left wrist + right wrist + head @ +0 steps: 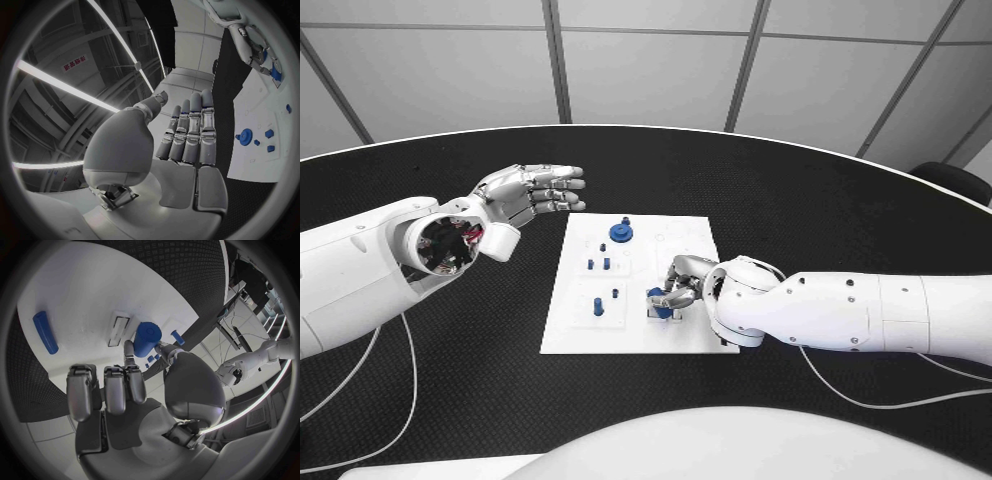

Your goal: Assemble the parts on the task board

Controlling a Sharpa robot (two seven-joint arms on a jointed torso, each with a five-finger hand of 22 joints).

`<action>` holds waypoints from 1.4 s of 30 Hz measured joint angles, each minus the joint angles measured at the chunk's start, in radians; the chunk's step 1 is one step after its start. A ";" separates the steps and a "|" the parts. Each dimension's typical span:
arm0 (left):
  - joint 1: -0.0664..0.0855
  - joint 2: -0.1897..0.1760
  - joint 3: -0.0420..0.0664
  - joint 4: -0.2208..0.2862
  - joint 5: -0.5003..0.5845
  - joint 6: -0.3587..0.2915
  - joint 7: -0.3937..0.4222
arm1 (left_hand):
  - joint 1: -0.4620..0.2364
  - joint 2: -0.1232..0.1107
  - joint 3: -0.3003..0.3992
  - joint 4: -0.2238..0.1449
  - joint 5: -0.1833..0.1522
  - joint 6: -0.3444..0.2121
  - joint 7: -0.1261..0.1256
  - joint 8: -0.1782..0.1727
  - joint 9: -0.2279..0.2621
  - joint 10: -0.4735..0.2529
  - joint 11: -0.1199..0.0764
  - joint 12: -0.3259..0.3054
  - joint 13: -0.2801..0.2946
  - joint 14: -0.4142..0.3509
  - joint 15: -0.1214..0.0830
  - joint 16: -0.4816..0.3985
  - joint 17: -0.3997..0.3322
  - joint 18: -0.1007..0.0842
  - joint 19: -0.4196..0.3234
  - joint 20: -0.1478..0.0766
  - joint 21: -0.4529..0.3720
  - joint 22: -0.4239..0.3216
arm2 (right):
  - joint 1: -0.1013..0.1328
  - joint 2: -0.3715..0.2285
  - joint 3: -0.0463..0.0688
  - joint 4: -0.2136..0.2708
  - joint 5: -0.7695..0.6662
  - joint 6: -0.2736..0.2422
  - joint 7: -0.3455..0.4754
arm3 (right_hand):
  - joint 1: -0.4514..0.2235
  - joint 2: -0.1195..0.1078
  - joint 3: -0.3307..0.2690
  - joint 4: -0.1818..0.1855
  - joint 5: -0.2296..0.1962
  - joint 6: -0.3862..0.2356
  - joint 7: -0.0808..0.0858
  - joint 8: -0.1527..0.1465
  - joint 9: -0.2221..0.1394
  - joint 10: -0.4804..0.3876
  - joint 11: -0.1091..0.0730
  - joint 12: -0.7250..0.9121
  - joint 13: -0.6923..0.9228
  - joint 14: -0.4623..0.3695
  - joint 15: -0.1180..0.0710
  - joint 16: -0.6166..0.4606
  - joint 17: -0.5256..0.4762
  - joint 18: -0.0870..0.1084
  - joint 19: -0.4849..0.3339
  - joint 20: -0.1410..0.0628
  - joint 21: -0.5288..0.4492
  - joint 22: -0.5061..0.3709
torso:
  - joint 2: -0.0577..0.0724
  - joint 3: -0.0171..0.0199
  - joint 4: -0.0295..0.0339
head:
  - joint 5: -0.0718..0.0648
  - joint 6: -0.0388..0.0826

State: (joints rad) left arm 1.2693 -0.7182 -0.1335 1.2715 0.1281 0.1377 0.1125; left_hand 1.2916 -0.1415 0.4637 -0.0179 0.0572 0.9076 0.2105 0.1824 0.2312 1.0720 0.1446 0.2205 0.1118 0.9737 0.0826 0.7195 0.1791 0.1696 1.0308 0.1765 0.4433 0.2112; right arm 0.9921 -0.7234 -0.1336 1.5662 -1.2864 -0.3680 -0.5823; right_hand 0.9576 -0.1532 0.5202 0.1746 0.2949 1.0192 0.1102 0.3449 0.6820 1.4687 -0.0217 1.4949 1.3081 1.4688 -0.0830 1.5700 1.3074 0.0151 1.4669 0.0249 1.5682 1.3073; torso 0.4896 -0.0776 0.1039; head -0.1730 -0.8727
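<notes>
Pinching a blue part (147, 337) between thumb and fingertip, the right hand (681, 287) sits low over the near right corner of the task board (574, 330); its other fingers are curled beside the pinch. The step in hand looks like seating this part, so the next move likely calls for lining it up with its slot and pressing down squarely. A loose blue bar (45, 331) lies on the board to the left of that hand. Farther up the board stands a round blue piece (620, 232). Off the board's far left corner the left hand (531, 192) hovers, fingers straight and together, holding nothing.
</notes>
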 measured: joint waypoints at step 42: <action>0.000 -0.007 0.000 0.002 0.000 0.003 -0.005 | 0.000 0.000 -0.003 0.003 0.000 0.000 0.000 0.000 -0.001 -0.007 0.000 0.000 0.000 0.000 0.000 0.000 0.002 0.000 0.007 0.000 -0.005 -0.003 | -0.001 -0.073 0.000 0.102 -0.028 -0.048 0.041 | -0.067 0.003 -0.122 0.069 -0.114 0.045 -0.075 0.079 0.053 -0.002 -0.009 -0.004 0.000 -0.005 -0.013 0.000 0.001 0.000 -0.004 -0.011 0.000 0.000 | 0.000 0.0024 -0.0012 | -0.001 0.000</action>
State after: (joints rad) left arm 1.2693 -0.7254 -0.1336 1.2738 0.1279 0.1405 0.1074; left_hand 1.2916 -0.1415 0.4608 -0.0149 0.0572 0.9077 0.2105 0.1824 0.2304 1.0648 0.1446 0.2205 0.1118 0.9737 0.0827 0.7195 0.1810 0.1698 1.0379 0.1770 0.4379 0.2082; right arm 0.9913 -0.7967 -0.1335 1.6679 -1.3143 -0.4163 -0.5415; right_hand 0.8909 -0.1503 0.3985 0.2436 0.1804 1.0643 0.0355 0.4243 0.7350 1.4667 -0.0306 1.4908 1.3077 1.4637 -0.0957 1.5699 1.3080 0.0150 1.4633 0.0140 1.5682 1.3073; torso 0.4897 -0.0752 0.1027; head -0.1736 -0.8727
